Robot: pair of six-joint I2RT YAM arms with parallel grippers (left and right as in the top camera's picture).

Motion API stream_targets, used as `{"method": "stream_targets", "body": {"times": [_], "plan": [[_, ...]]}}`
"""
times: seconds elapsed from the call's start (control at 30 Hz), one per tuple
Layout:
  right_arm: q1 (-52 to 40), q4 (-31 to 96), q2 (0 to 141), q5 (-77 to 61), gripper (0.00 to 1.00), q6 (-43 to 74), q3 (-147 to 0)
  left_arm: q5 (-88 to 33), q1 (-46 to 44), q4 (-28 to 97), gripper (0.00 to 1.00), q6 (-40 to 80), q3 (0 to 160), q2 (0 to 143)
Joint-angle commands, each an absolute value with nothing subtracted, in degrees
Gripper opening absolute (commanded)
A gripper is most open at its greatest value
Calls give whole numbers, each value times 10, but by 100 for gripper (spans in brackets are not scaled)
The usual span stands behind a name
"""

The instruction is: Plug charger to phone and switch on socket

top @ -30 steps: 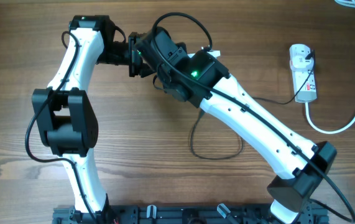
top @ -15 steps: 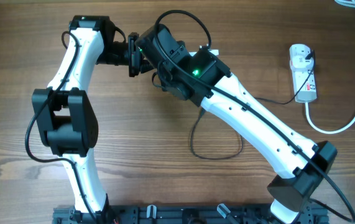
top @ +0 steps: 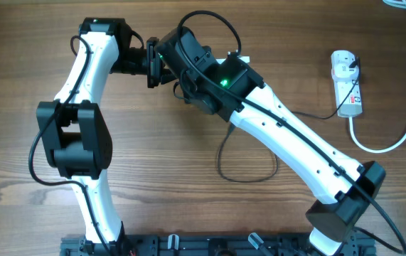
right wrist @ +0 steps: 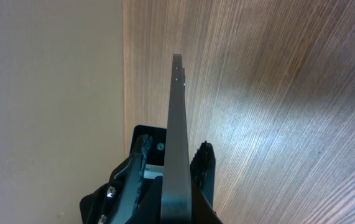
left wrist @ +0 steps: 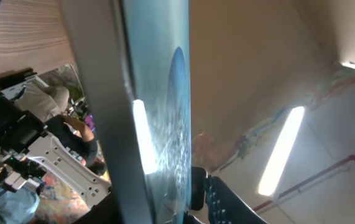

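Toward the near middle of the wooden counter (top: 160,178), a thin black charger cable (top: 220,162) lies in a loose loop, partly under the right arm, with one strand running toward the right edge. Farther back, near the far edge and left of centre, the right pincer (right wrist: 172,148) is clenched on a slim smartphone (right wrist: 176,112) with a teal-blue screen, seen edge-on. The left pincer (top: 153,65) sits close against it; whether it grips I cannot tell. By the far right corner rests a white elongated power strip (top: 347,89) with a red mark, its thick white cord (top: 387,146) curving beside the right edge.
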State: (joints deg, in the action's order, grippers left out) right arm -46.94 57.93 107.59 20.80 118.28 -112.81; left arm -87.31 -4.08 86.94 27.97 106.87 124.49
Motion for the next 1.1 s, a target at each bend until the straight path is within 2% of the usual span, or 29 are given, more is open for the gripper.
{"method": "stream_targets", "body": {"times": [0.0,0.1,0.2,0.4,0.53,0.57,0.6,0.67,0.77,0.8,0.83,0.9,1.07], "plan": [[-468,576,1076,222,5,1187,-1140,-865,-43,870,41,279,1069,1224],[-468,576,1076,222,5,1187,-1140,-865,-43,870,39,279,1069,1224],[-468,576,1076,222,5,1187,-1140,-865,-43,869,28,279,1070,1224],[-468,577,1076,221,5,1187,-1140,-865,-42,861,24,279,1070,1224],[-468,576,1076,221,5,1187,-1140,-865,-42,861,8,279,1070,1224],[-468,576,1076,221,10,1186,-1140,-865,-42,861,4,279,1069,1224],[-468,576,1076,221,19,1185,-1140,-865,-42,861,4,279,1070,1224],[-468,577,1076,221,42,1184,-1140,-865,-42,861,4,279,1070,1224],[-468,575,1076,222,70,1166,-1140,-865,-42,856,4,279,1069,1224],[-468,575,1075,223,83,1157,-1140,-865,-42,853,4,279,1070,1224],[-468,575,1073,232,91,1138,-1140,-865,-42,848,4,279,1070,1224],[-468,575,1065,256,100,1099,-1140,-865,-42,838,4,279,1070,1224],[-462,581,1014,302,100,934,-1140,-862,-42,780,4,278,1070,1224]]}}
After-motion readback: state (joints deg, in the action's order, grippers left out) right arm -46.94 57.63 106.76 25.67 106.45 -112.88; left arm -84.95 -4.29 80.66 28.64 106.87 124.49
